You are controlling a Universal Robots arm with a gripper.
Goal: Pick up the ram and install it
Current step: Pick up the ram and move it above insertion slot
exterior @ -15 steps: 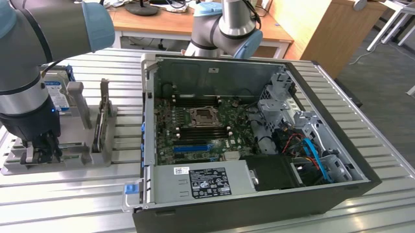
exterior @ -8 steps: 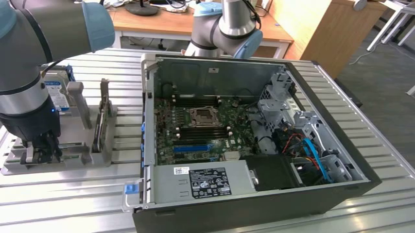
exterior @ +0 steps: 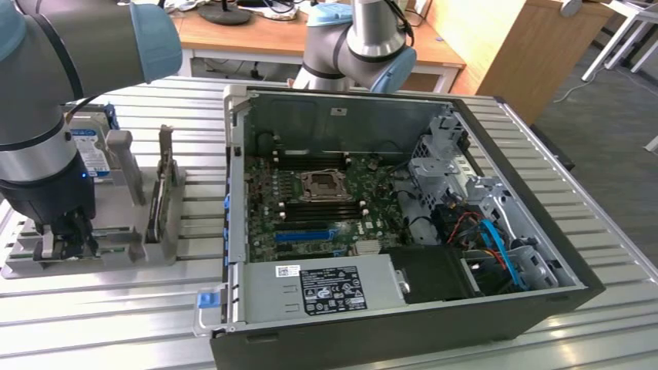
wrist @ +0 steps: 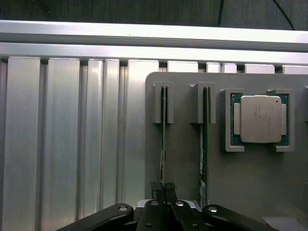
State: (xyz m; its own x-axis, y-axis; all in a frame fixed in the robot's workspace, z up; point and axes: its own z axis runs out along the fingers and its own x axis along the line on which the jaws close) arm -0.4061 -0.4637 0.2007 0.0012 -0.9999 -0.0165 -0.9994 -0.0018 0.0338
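Note:
The ram, a thin green stick seen edge-on, stands in a slot of the grey holder. My gripper is shut on its near end, with a black finger pressed against each side. A second like stick stands in the neighbouring slot, untouched. In the exterior view my gripper reaches down into the grey holder at the exterior view's left, well apart from the open computer case. The motherboard lies bare inside the case.
A square silver processor sits in a pocket of the holder beside the sticks. A taller card and a hard drive also stand in the holder. The ribbed aluminium table surrounds everything. A blue slot strip lies on the motherboard.

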